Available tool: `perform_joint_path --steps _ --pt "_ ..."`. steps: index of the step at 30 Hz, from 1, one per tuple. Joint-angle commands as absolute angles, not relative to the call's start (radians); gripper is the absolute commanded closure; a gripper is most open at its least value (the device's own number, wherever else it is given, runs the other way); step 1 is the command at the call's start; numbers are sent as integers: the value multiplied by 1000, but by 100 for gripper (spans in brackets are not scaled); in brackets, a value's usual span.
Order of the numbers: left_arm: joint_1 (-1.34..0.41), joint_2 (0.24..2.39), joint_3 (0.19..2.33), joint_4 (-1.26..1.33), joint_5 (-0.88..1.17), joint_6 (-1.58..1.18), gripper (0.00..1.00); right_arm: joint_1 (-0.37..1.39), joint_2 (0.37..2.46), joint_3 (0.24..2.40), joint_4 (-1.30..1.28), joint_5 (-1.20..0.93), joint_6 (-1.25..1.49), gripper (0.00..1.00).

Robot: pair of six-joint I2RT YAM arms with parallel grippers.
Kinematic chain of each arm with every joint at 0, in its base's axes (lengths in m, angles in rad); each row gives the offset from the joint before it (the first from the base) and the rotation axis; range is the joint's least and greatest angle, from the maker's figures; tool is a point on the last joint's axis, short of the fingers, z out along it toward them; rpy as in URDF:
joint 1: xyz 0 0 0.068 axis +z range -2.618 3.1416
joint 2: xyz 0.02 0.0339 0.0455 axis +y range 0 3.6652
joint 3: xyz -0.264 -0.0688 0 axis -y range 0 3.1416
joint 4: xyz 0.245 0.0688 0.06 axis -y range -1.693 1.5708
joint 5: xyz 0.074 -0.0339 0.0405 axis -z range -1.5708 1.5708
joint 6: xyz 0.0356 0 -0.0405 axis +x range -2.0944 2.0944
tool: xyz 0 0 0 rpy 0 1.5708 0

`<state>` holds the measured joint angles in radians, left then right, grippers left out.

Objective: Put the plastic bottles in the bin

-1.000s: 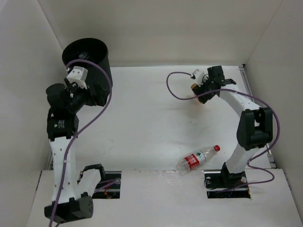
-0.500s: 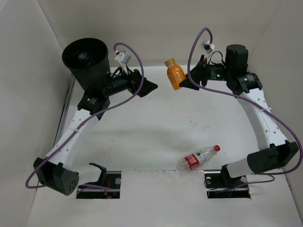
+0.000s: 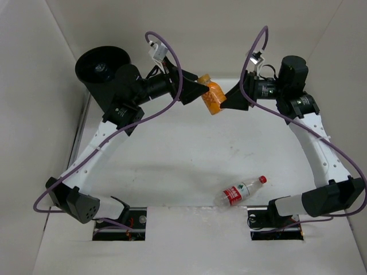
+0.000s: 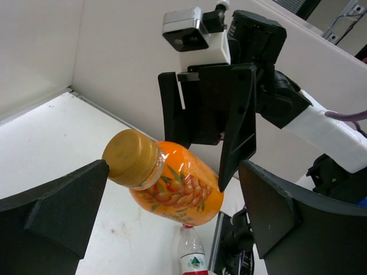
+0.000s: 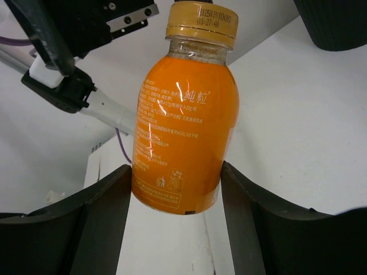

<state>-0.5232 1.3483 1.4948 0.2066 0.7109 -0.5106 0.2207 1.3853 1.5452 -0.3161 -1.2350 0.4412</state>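
Right of the bin (image 3: pixel 103 66), a mid-air handover; right gripper (image 3: pixel 225 103) clamps the orange bottle (image 3: pixel 212 96) by its base, left gripper (image 3: pixel 194 91) gapes wide either side of the cap; release before left closes and it likely drops short of the bin; stubby, glossy, tilted, gold-capped

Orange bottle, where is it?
Top view, far middle: the orange bottle is midair, gripped by the right end effector, its cap inside the left end effector.

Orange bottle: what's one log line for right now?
orange bottle: in air | right gripper: shut on its base | left gripper: open around cap end | red-label bottle: lying on table
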Motion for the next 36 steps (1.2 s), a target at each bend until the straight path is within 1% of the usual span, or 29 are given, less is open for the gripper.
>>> perform_joint_path --steps 1,6,14,23,25,26,27,28,29,30,31,32,33,36 --pt "-547 1345 1487 256 727 -535 0 200 1330 1549 -164 -1275 508 100" --pt "-555 1345 1467 256 716 -535 0 176 1313 1552 -143 -1262 525 100" --pt "-584 1368 1474 282 686 -552 0 199 1302 1540 -129 -1256 535 100" --pt "-625 1416 1545 295 677 -577 0 229 1305 1525 -129 -1253 538 100" --pt "-636 1425 1557 295 684 -577 7 231 1305 1525 -129 -1249 538 100" --pt "-637 1428 1562 295 690 -575 13 231 1305 1525 -129 -1249 538 98" --pt "-637 1430 1565 295 696 -572 24 231 1305 1523 -132 -1249 538 96" --pt "-637 1431 1568 295 699 -571 39 231 1302 1519 -132 -1250 538 91" --pt "-637 1433 1569 295 699 -566 53 231 1299 1511 -132 -1247 538 78" --pt "-631 1434 1572 288 698 -565 63 231 1298 1503 -132 -1249 538 59" --pt "-624 1434 1577 284 703 -561 70 226 1298 1496 -132 -1253 538 37" --pt "-613 1434 1580 282 710 -557 76 220 1293 1487 -133 -1247 537 30" --pt "-596 1434 1586 276 718 -552 78 213 1292 1477 -135 -1250 534 0" --pt "-518 1422 1609 246 750 -516 81 168 1292 1445 -153 -1269 508 0"
